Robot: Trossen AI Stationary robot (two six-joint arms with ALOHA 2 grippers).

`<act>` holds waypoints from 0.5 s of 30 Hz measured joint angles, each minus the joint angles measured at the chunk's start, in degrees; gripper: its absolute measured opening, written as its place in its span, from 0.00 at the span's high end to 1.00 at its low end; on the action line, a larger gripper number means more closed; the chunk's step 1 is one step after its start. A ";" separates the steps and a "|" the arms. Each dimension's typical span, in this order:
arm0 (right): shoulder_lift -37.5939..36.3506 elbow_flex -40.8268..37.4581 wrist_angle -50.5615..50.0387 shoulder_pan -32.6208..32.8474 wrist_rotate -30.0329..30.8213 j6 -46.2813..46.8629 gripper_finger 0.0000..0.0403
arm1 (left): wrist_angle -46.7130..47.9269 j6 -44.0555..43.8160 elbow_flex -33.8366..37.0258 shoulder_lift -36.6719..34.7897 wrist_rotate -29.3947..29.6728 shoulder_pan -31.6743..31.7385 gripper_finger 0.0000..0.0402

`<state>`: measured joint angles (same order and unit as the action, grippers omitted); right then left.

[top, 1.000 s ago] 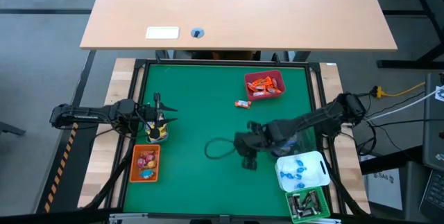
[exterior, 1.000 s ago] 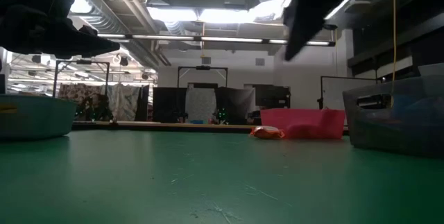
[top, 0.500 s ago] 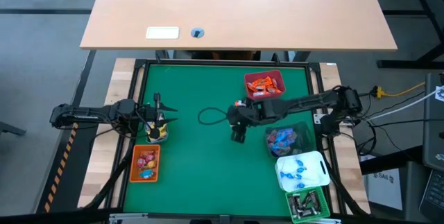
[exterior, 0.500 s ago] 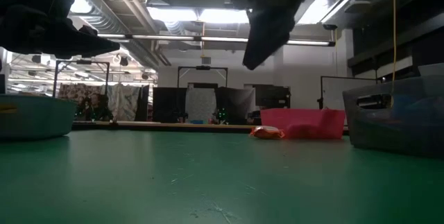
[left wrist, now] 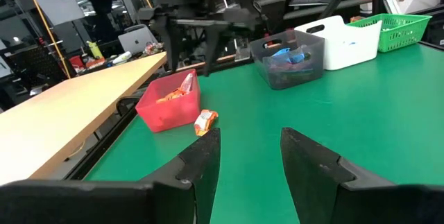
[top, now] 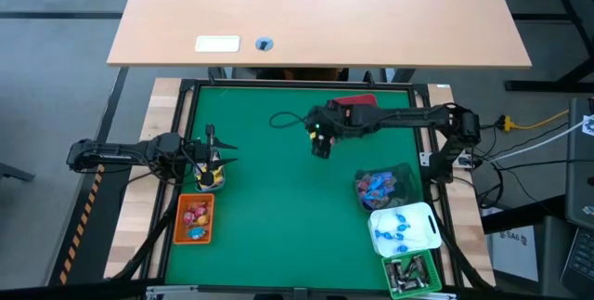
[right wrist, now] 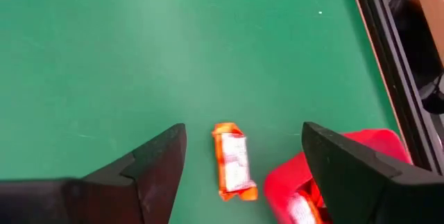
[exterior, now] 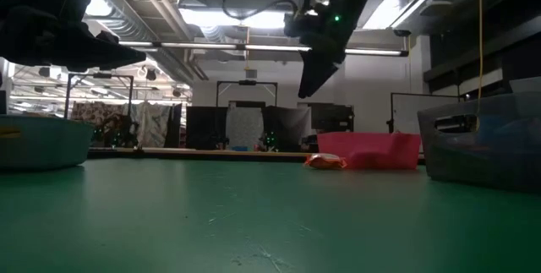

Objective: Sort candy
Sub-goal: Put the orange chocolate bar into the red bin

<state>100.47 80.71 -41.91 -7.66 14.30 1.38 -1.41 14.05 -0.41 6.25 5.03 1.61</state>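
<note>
Right wrist view: your right gripper point(right wrist: 239, 156) hangs with jaws wide and empty above an orange-red candy point(right wrist: 233, 161) lying on the green worktop point(right wrist: 173, 50) just beside the red bin point(right wrist: 312, 182). Your left gripper point(left wrist: 250, 156), jaws parted and empty, waits near the worktop's left edge.

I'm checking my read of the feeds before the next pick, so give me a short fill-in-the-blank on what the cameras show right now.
1. The loose orange candy lies on the green mat beside the ___ bin.
2. The right pincer hangs over that candy with its jaws ___.
3. The blue candies sit in the ___ bin.
4. The left pincer holds ___.

Missing words: red; open; white; nothing
</note>
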 joint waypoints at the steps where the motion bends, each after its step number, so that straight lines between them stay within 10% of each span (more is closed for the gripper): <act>1: 0.00 0.01 0.01 -0.85 -0.71 -1.08 0.29 | 0.01 0.01 0.01 0.00 0.01 -0.01 0.65; 15: 0.00 0.00 0.04 -6.34 -8.00 -17.10 0.29 | 0.01 -0.01 0.00 0.00 0.00 -0.01 0.65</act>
<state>100.47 80.71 -41.87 -14.00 6.30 -15.73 -1.40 14.04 -0.42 6.25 5.02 1.60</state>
